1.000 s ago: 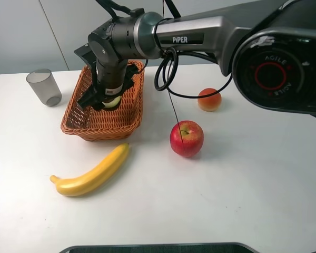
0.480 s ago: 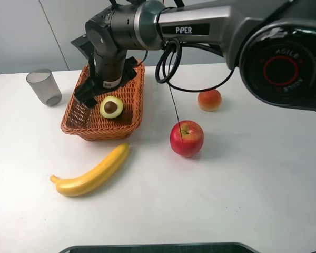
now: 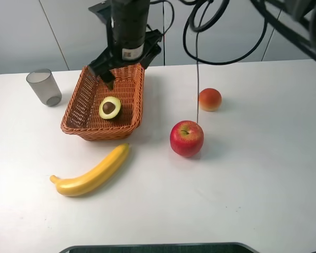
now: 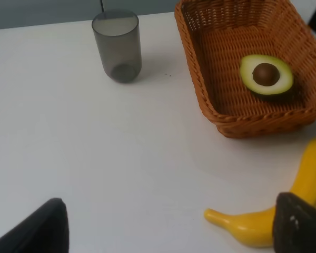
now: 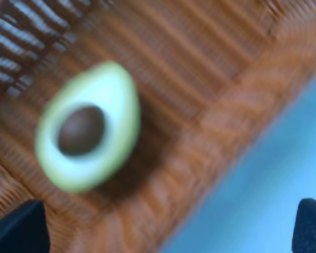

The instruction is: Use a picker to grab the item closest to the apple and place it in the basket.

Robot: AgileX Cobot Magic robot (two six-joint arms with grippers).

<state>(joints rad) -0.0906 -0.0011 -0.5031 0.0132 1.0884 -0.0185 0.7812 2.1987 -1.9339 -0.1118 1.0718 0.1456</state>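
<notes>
Up from the basket (image 3: 73, 128) has gone the right gripper (image 3: 127, 66), which a second ago was down among the wicker with the avocado (image 3: 109, 107) between its fingers; it now hangs high above the basket's far end, its fingers spread wide and holding nothing. Straight below it and a little nearer the camera, the avocado half lies loose on the basket floor, cut face and pit up, apart from both fingers. The right wrist view is blurred but shows the same: the avocado (image 5: 87, 155) on the weave (image 5: 200, 79), with the two dark fingertips (image 5: 18, 229) far apart at the frame's corners. Off to the gripper's right and lower lie the apple (image 3: 186, 138) and a smaller orange fruit (image 3: 209, 99), both on the table (image 3: 253, 184). A banana (image 3: 92, 173) lies just outside the basket's near wall, and a grey cup (image 3: 44, 87) stands to the gripper's left. The left gripper (image 4: 168, 232) is also spread wide over bare table, the banana (image 4: 253, 232) beside one fingertip, with the cup (image 4: 117, 46) and the basket (image 4: 200, 79) beyond.
</notes>
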